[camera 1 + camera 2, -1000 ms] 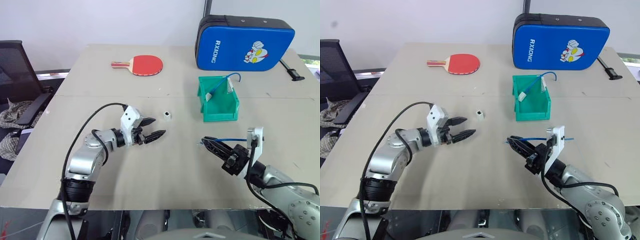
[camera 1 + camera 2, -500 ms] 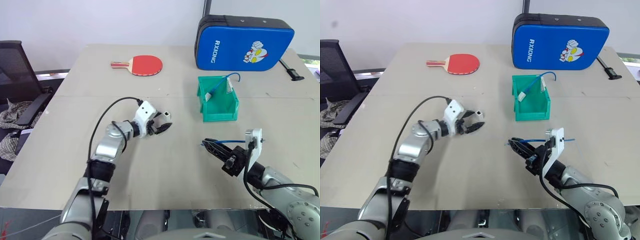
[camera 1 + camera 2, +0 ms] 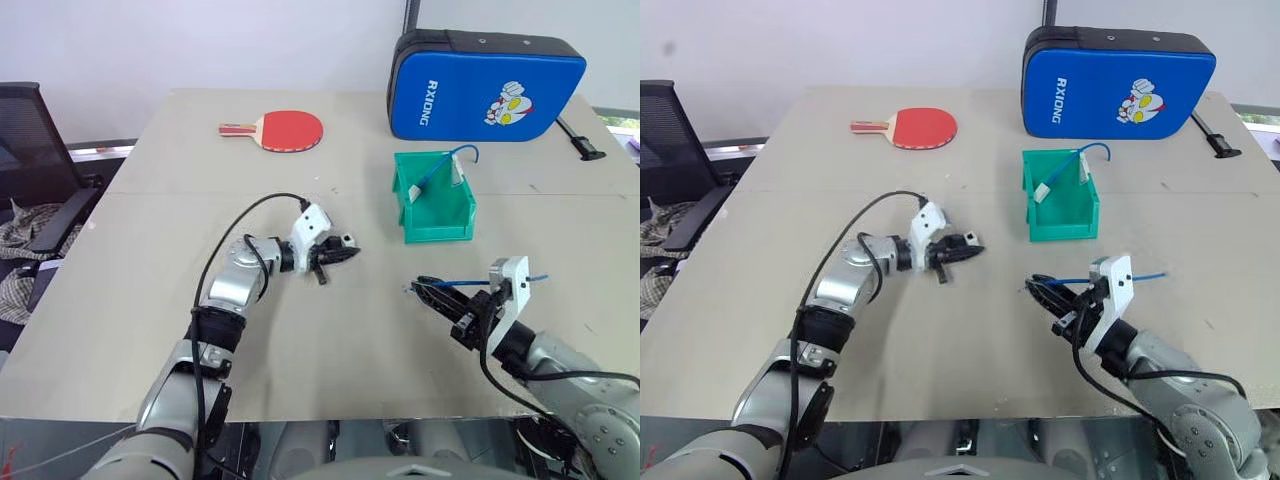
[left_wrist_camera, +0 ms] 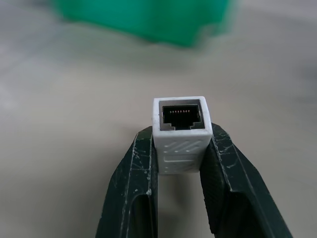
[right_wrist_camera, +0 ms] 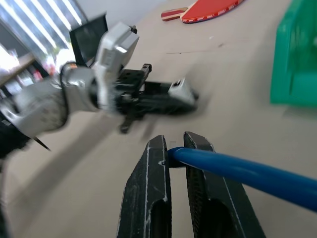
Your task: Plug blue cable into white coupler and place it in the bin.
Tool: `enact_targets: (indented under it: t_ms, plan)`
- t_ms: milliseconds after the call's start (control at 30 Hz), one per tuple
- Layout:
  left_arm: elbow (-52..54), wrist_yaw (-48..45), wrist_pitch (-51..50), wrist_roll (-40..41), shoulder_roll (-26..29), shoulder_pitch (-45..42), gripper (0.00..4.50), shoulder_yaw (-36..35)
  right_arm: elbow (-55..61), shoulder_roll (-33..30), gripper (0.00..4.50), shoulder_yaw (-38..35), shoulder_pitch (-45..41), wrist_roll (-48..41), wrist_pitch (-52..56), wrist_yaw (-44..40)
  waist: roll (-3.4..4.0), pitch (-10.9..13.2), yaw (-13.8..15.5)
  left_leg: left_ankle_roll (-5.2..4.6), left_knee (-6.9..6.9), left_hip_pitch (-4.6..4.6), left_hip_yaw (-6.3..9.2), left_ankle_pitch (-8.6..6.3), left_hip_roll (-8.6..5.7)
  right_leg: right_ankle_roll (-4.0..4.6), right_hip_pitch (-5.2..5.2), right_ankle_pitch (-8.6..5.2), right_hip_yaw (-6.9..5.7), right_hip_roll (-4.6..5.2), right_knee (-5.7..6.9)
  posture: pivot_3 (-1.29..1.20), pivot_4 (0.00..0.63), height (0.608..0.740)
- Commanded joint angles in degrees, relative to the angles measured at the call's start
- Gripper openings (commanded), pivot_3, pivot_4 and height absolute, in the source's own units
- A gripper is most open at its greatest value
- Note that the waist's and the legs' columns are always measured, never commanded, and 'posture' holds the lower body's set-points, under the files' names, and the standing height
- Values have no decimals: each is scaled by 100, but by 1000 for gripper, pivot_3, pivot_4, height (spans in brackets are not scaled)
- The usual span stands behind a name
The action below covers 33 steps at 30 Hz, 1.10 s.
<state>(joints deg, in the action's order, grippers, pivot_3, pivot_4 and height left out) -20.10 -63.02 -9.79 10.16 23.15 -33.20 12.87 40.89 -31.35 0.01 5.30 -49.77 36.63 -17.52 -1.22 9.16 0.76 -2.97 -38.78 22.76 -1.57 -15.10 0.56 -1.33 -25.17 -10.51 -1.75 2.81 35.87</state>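
Observation:
My left gripper [image 3: 338, 254] is shut on the white coupler [image 4: 181, 130], a small cube pinched between the two fingers with its dark socket facing outward, just above the table's middle. The coupler [image 3: 347, 240] points toward my right gripper [image 3: 420, 291], which is shut on the blue cable [image 5: 237, 171] near its end. The cable [image 3: 530, 277] trails off to the right; its plug is hidden between the fingers. A short gap separates the two grippers. The green bin [image 3: 437, 234] stands behind them and holds another blue cord with a white piece.
A red table-tennis paddle [image 3: 285, 130] lies at the back left of the table. A blue padded case [image 3: 485, 85] stands at the back right behind the bin. A black office chair [image 3: 30, 150] stands off the table's left edge.
My left gripper swung right to the white coupler and closed on it; it was open and empty before. My right wrist rolled, still gripping the cable.

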Motion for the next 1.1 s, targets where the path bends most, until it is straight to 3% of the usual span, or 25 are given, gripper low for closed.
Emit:
enact_targets:
  t_ms: [33, 300, 767, 1100]
  plan:
    - [455, -501, 191, 11, 28, 22, 568, 285, -212, -367, 0, 255, -461, 685, -163, -537, 0, 0, 3, 0, 0, -1, 2, 0, 0, 2, 1, -1, 0, -2, 1, 0, 150, 731]
    - [-152, -788, 1024, -396, -246, -295, 568, 716, -1307, -953, 0, 1023, -1773, 1751, -343, -1977, 0, 1, 6, -1, -4, 1, 6, 0, -2, -3, 1, 2, -4, -8, 1, 0, 150, 731]
    - [-500, -933, 1428, -661, -332, -331, 568, 837, -2173, -697, 0, 1425, -2896, 2298, -277, -3078, 0, 1, 4, -1, -8, 4, 10, 0, -2, -6, 1, 19, -6, -6, 2, 0, 150, 731]
    - [-471, -925, 1399, -695, -395, -284, 568, 828, -2704, -568, 0, 2018, -3234, 2948, -418, -3671, 1, 0, 4, -1, -11, 4, 12, 0, -2, 0, 1, 23, -9, -6, 4, 0, 150, 731]
